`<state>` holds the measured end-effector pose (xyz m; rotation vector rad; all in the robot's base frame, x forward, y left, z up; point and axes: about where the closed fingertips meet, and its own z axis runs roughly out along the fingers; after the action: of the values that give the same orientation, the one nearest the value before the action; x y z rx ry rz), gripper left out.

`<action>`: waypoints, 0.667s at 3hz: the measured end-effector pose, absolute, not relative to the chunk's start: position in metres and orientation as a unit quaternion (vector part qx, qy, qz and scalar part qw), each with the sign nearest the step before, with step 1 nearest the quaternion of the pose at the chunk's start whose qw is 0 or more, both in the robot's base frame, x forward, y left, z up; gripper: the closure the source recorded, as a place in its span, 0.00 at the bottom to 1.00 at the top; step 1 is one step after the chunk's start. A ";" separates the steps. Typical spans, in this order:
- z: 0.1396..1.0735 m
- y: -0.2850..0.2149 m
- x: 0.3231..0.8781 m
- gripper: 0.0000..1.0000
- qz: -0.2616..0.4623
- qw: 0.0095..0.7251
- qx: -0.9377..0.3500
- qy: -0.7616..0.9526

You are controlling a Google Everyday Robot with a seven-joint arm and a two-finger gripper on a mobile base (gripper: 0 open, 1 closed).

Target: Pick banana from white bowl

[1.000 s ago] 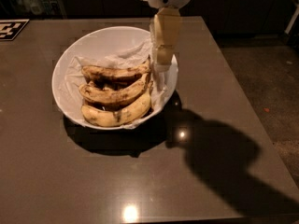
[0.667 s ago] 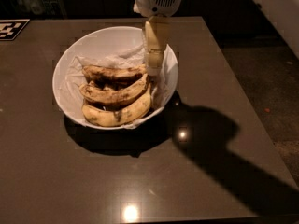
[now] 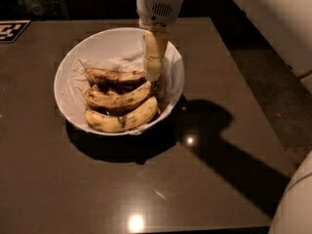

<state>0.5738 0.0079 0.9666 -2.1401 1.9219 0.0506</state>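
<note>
The white bowl point(image 3: 68, 74) stands on the dark table, left of centre, lined with crumpled white paper. Three bananas lie in it side by side. The banana point(image 3: 114, 77) is the farthest one, slim and the darkest brown. A plumper brown-streaked one point(image 3: 117, 99) lies in the middle, and a brighter yellow one with a dark blotch point(image 3: 122, 120) lies nearest. My gripper point(image 3: 152, 74) hangs down from above into the right side of the bowl, its tip at the right end of the dark banana. None of the bananas is lifted.
The dark glossy table point(image 3: 97, 189) ends at the right, with floor beyond. A black-and-white marker tag point(image 3: 12, 30) lies at the far left. A white part of my body point(image 3: 295, 204) shows at the bottom right. The arm's shadow falls right of the bowl.
My gripper has moved left and down, from over the bowl's right rim to the right end of the dark banana. The bananas and the bowl have not moved.
</note>
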 end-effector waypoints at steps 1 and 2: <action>0.970 0.016 0.572 0.00 0.017 0.152 -0.741 0.654; 0.970 0.038 0.570 0.00 0.022 0.149 -0.754 0.639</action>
<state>0.5697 0.0381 0.9701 -2.1687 1.8363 0.0644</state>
